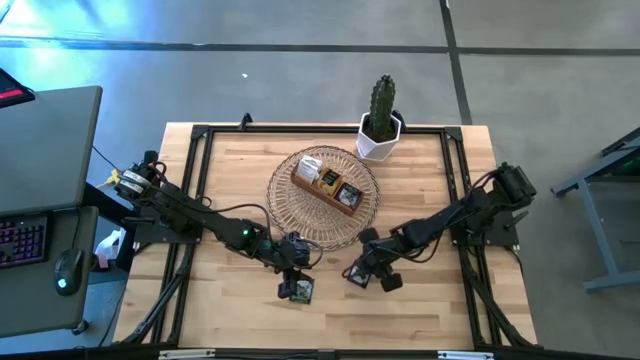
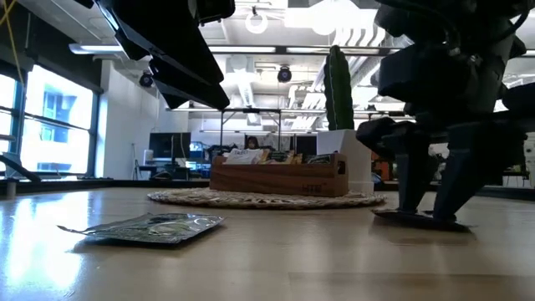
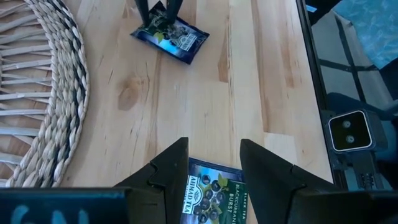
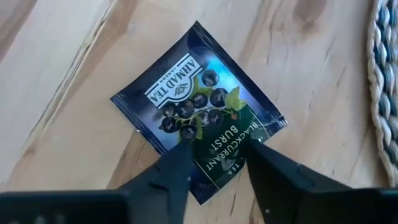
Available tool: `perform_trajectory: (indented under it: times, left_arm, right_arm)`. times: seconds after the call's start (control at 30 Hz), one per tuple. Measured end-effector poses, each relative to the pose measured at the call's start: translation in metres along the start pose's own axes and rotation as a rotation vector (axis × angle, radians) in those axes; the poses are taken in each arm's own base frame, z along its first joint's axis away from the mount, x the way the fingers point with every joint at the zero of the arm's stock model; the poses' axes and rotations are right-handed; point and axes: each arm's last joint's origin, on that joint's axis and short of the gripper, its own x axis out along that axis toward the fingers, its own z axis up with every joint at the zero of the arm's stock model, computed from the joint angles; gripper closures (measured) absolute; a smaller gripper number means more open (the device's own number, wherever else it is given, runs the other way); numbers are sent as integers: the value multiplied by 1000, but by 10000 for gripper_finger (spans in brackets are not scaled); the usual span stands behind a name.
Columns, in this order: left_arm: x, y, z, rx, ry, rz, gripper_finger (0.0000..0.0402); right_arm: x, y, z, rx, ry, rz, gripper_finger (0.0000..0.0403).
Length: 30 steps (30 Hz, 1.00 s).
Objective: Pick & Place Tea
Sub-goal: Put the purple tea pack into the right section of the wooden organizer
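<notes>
Two dark blue tea packets lie flat on the wooden table. One tea packet [image 1: 297,290] lies under my left gripper [image 3: 214,152], which hangs open above it without touching; the low view shows this packet [image 2: 150,227] lying free. The other tea packet [image 4: 199,112] lies under my right gripper [image 4: 217,155], which is open with its fingertips down on the packet. More tea fills the brown wooden box [image 1: 327,183], which stands on the round wicker mat [image 1: 323,197]. My right gripper has both fingertips [image 4: 180,157] set on the packet's printed top face [image 4: 217,144], near the corner closest to the wrist. The fingers come from above, slanting steeply down. The packet lies flat on the table [image 2: 418,219] between and under the tips.
A potted cactus [image 1: 381,120] stands at the table's far edge behind the wicker mat. Black rails [image 1: 195,190] run along the table's sides. Bare wood lies near the front edge, around both packets.
</notes>
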Motion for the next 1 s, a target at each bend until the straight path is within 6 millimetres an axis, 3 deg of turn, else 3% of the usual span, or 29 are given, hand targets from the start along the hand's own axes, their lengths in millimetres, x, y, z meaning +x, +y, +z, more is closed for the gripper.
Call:
perform_trajectory:
  times: [0.23, 0.3, 0.5, 0.63, 0.77, 0.87, 1.0]
  left_arm:
    - [0, 0, 0, 0, 0, 0, 257]
    - [0, 0, 0, 1, 0, 1, 257]
    - [0, 0, 0, 1, -2, 4, 257]
    - [0, 1, 1, 18, -18, 33, 257]
    - [0, 1, 2, 25, -33, 42, 257]
    - [0, 1, 2, 25, -34, 41, 257]
    - [0, 1, 2, 25, -34, 41, 257]
  right_arm:
    - [1, -3, 1, 14, -24, -25, 379]
    - [-1, -3, 3, 14, -45, -29, 394]
    - [-30, -9, 20, -80, -83, -212, 381]
    - [-68, -25, 48, -239, -39, -560, 397]
    - [-93, -54, 68, -254, 56, -852, 386]
    - [-107, -76, 73, -222, 80, -872, 379]
    - [-109, -100, 65, -181, 108, -795, 385]
